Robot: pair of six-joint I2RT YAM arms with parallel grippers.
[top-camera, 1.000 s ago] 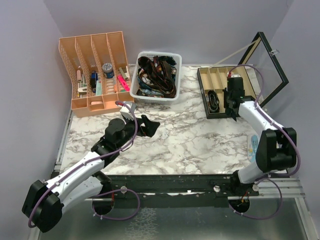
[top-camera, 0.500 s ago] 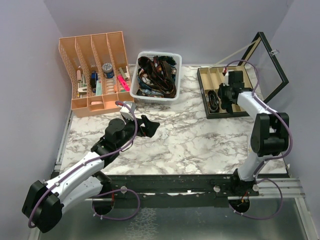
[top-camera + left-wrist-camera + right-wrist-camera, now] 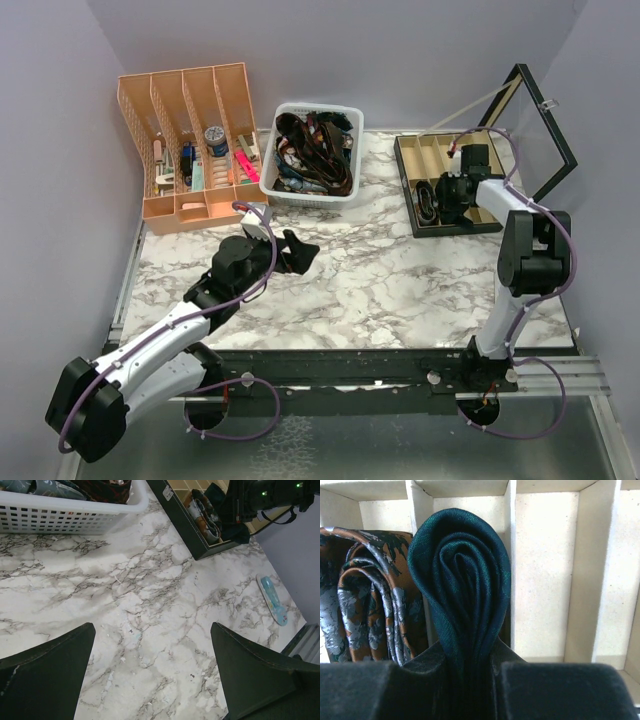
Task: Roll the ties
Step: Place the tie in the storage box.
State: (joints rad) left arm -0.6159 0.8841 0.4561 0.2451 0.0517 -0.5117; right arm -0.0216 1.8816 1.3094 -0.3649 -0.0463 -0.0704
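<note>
A rolled dark teal tie is pinched between the two fingers of my right gripper, which is shut on it. It hangs in front of the tan dividers of the compartment box, next to a rolled brown and grey patterned tie lying in a slot. From above, the right gripper sits over the box at the back right. Several more ties fill the white basket. My left gripper hovers open over bare marble, holding nothing.
An orange desk organizer with small items stands at the back left. The box's black framed lid stands open behind it. A light blue flat object lies on the marble near the right arm's base.
My right arm has lowered its gripper with the teal tie over the box. The left arm has not moved.
</note>
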